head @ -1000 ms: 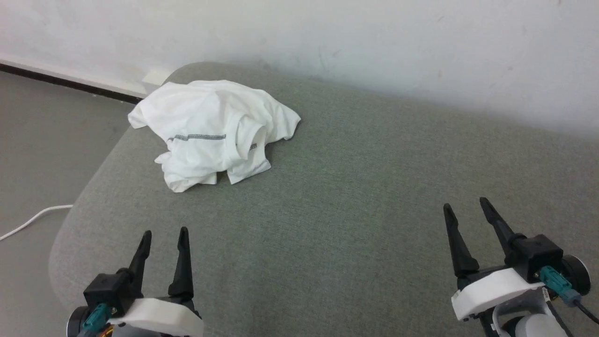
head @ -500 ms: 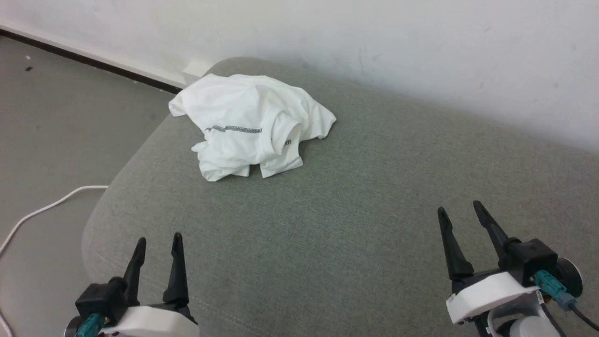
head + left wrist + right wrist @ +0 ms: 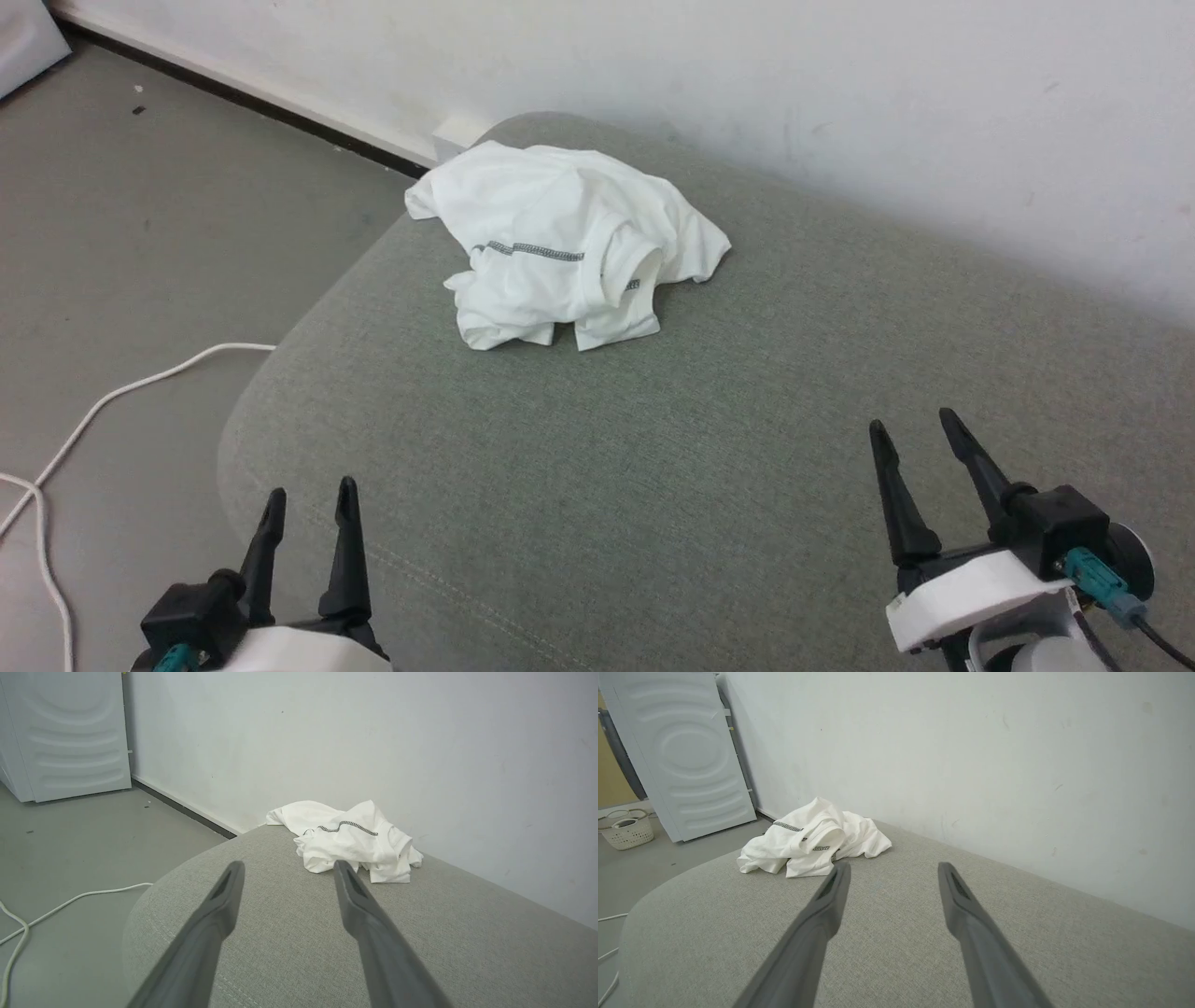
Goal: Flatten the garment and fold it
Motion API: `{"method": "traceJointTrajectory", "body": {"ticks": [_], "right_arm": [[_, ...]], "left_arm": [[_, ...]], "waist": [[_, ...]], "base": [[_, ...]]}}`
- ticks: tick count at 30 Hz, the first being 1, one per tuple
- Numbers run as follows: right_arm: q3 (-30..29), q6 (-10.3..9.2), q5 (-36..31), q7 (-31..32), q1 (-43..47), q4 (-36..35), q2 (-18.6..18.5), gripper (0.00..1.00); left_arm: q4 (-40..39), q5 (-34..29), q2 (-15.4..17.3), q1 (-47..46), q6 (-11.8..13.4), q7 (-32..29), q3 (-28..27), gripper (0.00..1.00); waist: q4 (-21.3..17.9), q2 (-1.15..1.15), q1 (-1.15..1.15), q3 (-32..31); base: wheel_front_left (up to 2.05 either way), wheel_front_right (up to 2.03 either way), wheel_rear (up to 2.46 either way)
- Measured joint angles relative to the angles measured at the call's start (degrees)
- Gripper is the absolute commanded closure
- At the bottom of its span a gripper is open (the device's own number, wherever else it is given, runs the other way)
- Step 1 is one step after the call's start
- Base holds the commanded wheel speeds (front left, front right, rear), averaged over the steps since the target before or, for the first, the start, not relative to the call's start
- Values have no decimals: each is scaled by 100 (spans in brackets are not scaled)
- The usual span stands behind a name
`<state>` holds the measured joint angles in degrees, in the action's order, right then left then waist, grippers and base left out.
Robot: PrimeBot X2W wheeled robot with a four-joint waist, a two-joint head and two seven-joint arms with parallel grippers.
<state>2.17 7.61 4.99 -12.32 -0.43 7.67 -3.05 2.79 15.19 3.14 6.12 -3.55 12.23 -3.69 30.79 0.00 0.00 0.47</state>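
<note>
A white wall point(image 3: 840, 93) stands behind, and the grey floor point(image 3: 140, 233) is at my left side. Before me is a big grey-green cushion point(image 3: 653, 467) with a rounded corner. A white appliance point(image 3: 70, 732) stands on the floor by the wall. The garment point(image 3: 560, 233) lies crumpled in a heap on the far left part of the cushion, near that corner and close to the wall. My left fingers point(image 3: 347, 551) and my right fingers point(image 3: 894, 495) are spread apart, released, with nothing between them, above the near part of the cushion and well apart from the garment. A thin white cable point(image 3: 140, 383) lies on the floor. One dark seam point(image 3: 532, 249) runs across the top of the garment.
</note>
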Motion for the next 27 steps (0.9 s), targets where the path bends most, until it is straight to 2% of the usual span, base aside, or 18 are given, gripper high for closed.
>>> {"method": "traceJointTrajectory", "body": {"ticks": [19, 27], "right_arm": [[48, 0, 127, -213, 76, 110, 1, 0], [44, 0, 157, -236, 77, 109, 3, 0]], "left_arm": [[36, 337, -3, 197, -103, 240, -157, 0], [27, 336, -3, 199, -144, 249, -192, 0]], "waist": [[453, 0, 0, -111], [436, 0, 0, -130]], "base": [[0, 0, 0], [0, 0, 0]]}}
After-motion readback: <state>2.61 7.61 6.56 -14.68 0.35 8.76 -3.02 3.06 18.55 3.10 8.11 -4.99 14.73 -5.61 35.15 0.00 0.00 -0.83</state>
